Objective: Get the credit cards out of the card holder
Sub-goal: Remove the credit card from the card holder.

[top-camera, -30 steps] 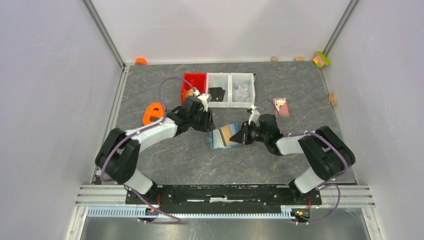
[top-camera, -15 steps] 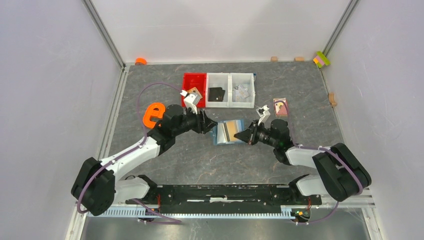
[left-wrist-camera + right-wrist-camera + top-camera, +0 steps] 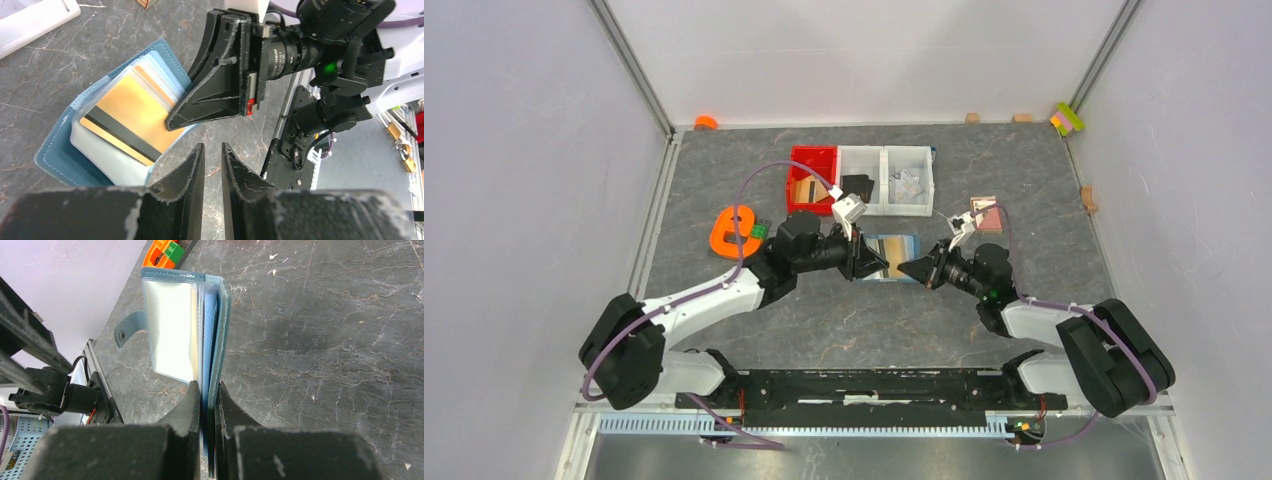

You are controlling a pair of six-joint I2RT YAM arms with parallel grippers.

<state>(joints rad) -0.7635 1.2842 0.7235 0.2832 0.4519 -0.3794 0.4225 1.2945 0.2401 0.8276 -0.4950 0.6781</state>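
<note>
Swinging in since a second ago, the left gripper (image 3: pixel 211 146) now hangs beside the card holder (image 3: pixel 52 152), which is held open above the table (image 3: pixel 874 322). Its jaws are narrowly apart and empty. The right gripper (image 3: pixel 206 386) clamps the holder's cover. The sleeved gold credit card (image 3: pixel 132 107) looks thin, stiff and slick, so it likely wants pinching at its exposed edge.

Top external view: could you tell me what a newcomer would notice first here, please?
The open blue card holder is held up over the centre of the table, a gold credit card with a dark stripe showing inside. The right claw is shut on its edge, while the left claw hovers beside it, narrowly open and empty. Behind sits a red bin.
</note>
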